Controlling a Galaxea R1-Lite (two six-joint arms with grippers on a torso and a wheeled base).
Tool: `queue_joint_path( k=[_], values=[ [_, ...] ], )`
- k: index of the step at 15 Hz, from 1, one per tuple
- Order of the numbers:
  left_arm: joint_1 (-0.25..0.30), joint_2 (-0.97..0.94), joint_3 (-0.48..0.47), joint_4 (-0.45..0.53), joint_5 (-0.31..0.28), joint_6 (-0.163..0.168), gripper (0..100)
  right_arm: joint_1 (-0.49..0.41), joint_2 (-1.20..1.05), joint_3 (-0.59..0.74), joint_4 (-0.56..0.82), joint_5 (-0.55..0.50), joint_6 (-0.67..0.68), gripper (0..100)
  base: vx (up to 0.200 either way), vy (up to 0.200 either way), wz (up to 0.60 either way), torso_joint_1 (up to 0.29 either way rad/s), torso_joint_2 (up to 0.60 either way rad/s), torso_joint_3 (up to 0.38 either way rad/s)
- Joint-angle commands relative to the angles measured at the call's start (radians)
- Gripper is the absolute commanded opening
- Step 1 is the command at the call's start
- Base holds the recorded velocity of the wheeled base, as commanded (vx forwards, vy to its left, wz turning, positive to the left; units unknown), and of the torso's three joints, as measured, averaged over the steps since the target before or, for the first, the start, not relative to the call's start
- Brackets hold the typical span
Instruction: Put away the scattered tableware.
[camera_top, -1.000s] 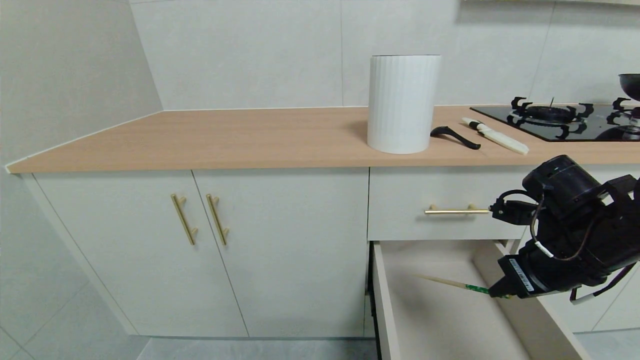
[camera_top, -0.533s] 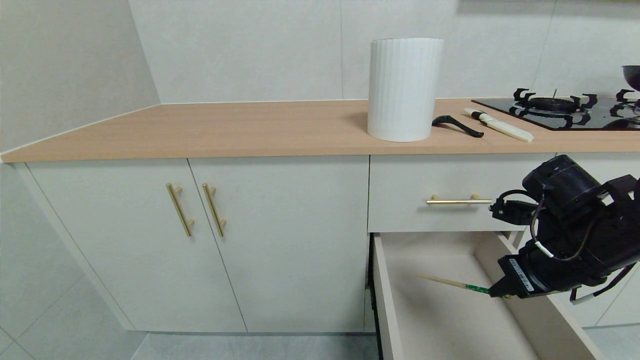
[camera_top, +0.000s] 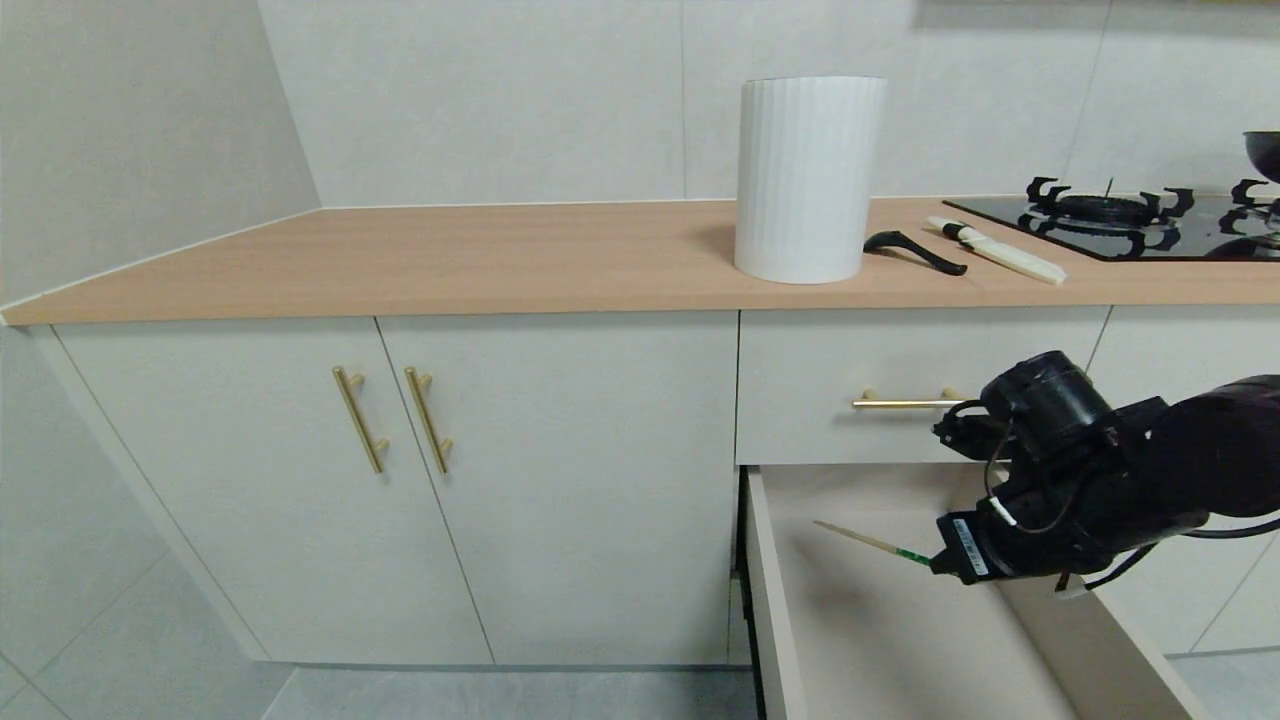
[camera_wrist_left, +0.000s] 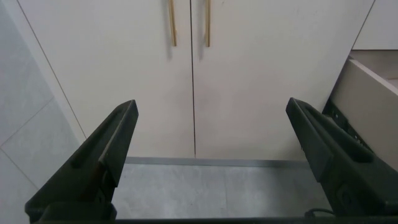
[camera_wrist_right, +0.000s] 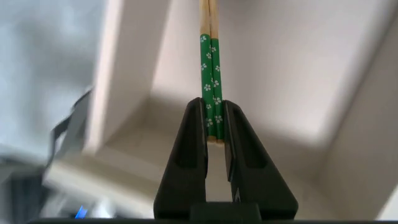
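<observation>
Chopsticks (camera_top: 872, 545) over open drawer (camera_top: 765, 600), right gripper (camera_top: 935, 562) clamped

Drawer: lower of two in the right-hand cabinet, pulled out toward the robot. Pale inner floor and side walls show. The drawer front above it is closed and has a brass bar handle (camera_top: 905, 403).

Canister (camera_top: 808, 180): white, ribbed, upright on the counter (camera_top: 450, 260). Its contents are hidden from this angle.

Also on the counter: a black curved utensil (camera_top: 912, 250) just beside the canister, then a white-bladed knife (camera_top: 995, 258), then the hob (camera_top: 1120, 225).

Chopsticks: a pair, pale wood with green flowered ends, side by side. They are held in the air above the drawer's inside and point toward its left wall. I cannot tell whether they touch the drawer floor.

Right arm: comes in low from the right, wrist over the drawer's right wall. The jaws are pinched tight on the green ends.

Left gripper (camera_wrist_left: 211, 137): low, facing the double cabinet doors (camera_wrist_left: 193, 74) and the floor. The jaws are spread wide, with nothing between them.
</observation>
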Motion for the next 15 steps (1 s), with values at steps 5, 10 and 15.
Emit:
queue_joint_path(
  k=[5,10,15],
  values=[
    [0.000,0.000,0.000,0.000,0.000,0.000,100,0.051,0.251,0.019,-0.122,-0.032,0.068,0,0.000,0.000,0.00,0.000,0.00,0.000],
    [0.000,0.000,0.000,0.000,0.000,0.000,100,0.067,0.355,0.023,-0.168,-0.055,0.079,0,0.000,0.000,0.00,0.000,0.00,0.000],
    [0.000,0.000,0.000,0.000,0.000,0.000,100,0.118,0.498,0.020,-0.235,-0.136,0.091,0,0.000,0.000,0.00,0.000,0.00,0.000]
  ],
)
